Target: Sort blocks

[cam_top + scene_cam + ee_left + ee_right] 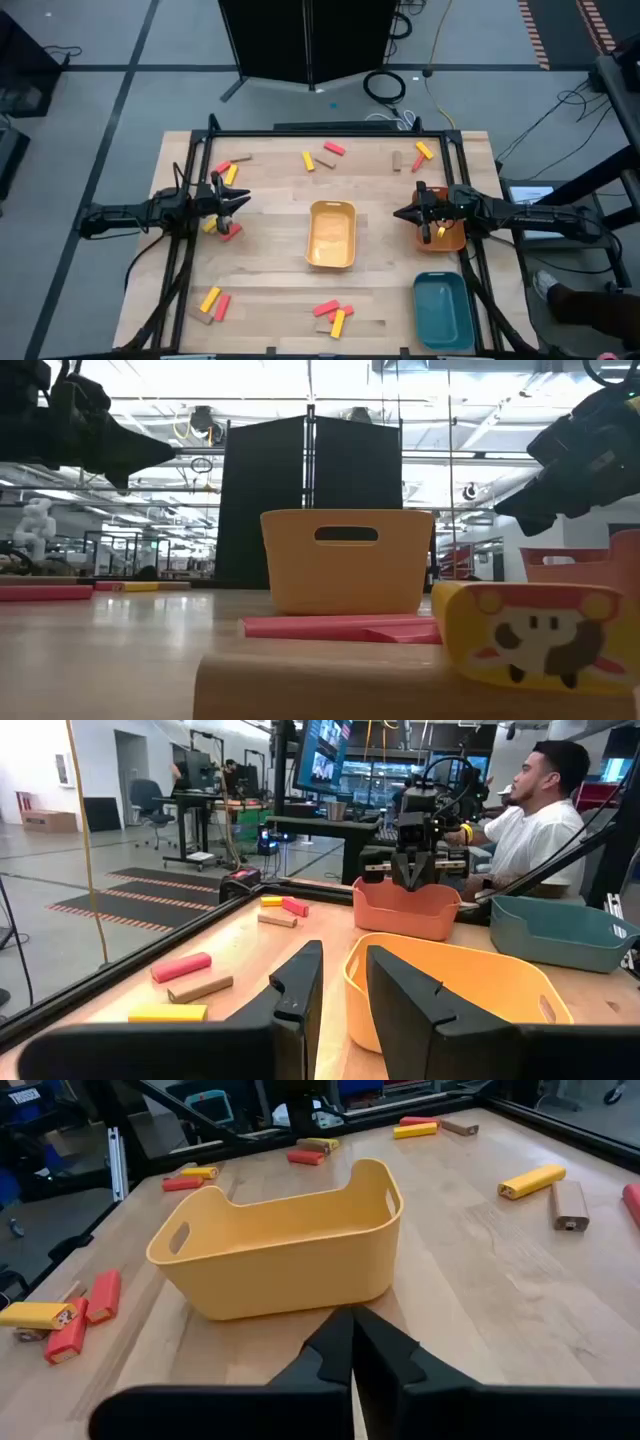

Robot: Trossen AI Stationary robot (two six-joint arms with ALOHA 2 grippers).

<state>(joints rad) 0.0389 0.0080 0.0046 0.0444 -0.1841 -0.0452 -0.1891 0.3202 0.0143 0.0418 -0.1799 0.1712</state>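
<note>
Across the wooden table point(280, 290) we see three trays: a yellow tray point(332, 234) at the centre, a teal tray point(441, 309) at the near right corner, and an orange tray point(449, 238) just beyond it, under the right arm. Our left gripper point(240, 201) hangs over the left side of the table with its fingers point(300, 982) parted by a narrow gap and nothing between them. Our right gripper point(401, 213) sits between the yellow and orange trays, its fingers point(385, 1345) pressed together and empty. Scattered around the trays lie the blocks point(333, 314) in yellow, red and tan: clusters along the far edge, along the near edge and beneath the left gripper. No block is seen in the orange tray. Beyond the table a person point(540, 815) sits.
</note>
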